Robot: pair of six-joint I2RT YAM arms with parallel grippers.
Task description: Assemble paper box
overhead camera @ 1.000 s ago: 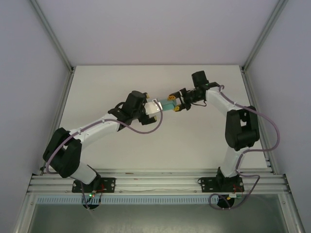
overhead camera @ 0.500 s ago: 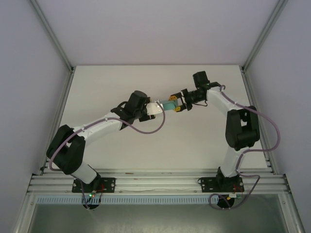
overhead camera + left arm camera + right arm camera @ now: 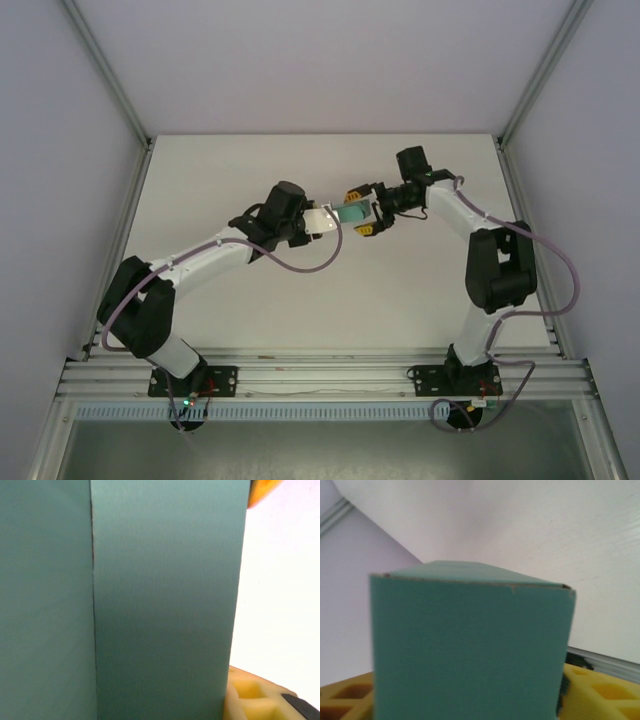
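Small teal-green thin-card paper box near the middle of the white table, between both grippers; right gripper stands with yellow pads spread apart either side of its right end, left gripper meets its left end, clamped or not I cannot tell. Risk, I judge: with the right jaws loose, a weak left hold would let the box sag, twist or drop. From the left wrist the card is too close to read beyond one crease; flaps, ends and any contact with the table not made out
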